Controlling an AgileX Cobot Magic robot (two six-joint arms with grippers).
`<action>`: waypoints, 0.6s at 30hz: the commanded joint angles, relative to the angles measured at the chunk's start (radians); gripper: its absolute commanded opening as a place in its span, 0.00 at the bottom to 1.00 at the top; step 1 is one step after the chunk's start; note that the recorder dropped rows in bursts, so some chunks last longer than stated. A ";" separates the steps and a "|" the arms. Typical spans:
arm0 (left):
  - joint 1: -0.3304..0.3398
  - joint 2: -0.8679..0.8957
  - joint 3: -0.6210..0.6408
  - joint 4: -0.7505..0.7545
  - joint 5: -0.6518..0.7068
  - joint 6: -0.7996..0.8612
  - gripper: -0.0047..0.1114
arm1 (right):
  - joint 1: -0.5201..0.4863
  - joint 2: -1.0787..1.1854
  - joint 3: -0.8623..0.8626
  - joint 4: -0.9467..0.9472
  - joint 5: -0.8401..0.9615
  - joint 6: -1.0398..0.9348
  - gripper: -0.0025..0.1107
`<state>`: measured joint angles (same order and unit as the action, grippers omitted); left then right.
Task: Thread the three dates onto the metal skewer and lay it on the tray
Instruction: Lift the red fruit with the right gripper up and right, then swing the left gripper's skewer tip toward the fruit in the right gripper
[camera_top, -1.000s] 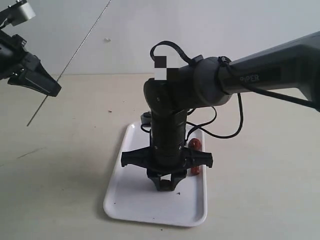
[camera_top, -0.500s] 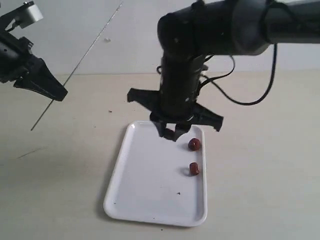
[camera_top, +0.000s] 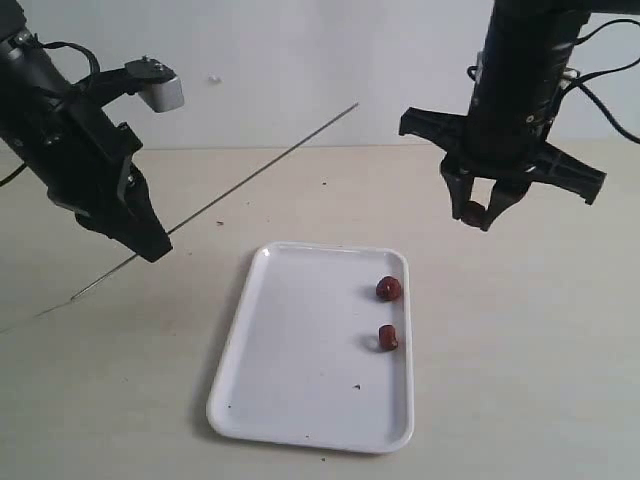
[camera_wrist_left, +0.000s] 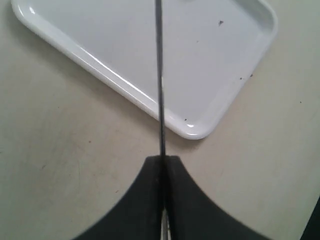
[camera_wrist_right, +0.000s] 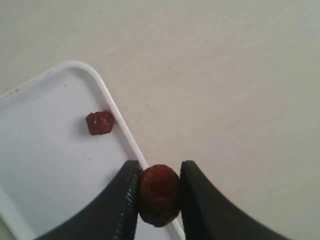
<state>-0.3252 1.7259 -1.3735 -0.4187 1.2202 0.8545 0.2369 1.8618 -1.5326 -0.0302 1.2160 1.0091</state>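
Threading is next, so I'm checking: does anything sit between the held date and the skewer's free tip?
Nothing visible does. Only open air separates the date in the right pincer from the tip of the skewer.

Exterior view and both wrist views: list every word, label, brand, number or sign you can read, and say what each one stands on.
None: no readable text shows in any of the three views.
The tray carries only a few dark specks, not print.
The metal skewer and the dates are unmarked.

Soft, even light; faint tray (camera_top: 300, 385) shadow
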 joint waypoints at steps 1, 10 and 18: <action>-0.005 -0.006 0.003 0.028 0.001 0.001 0.04 | -0.058 -0.012 -0.007 0.024 0.005 -0.018 0.26; -0.123 -0.003 0.003 0.061 0.001 -0.051 0.04 | -0.132 -0.012 -0.007 0.030 0.005 -0.016 0.26; -0.256 0.031 0.003 0.132 0.001 -0.234 0.04 | -0.132 -0.010 -0.007 0.093 -0.060 -0.014 0.26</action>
<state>-0.5474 1.7358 -1.3735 -0.2963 1.2202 0.6902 0.1083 1.8618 -1.5326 0.0332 1.1846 1.0044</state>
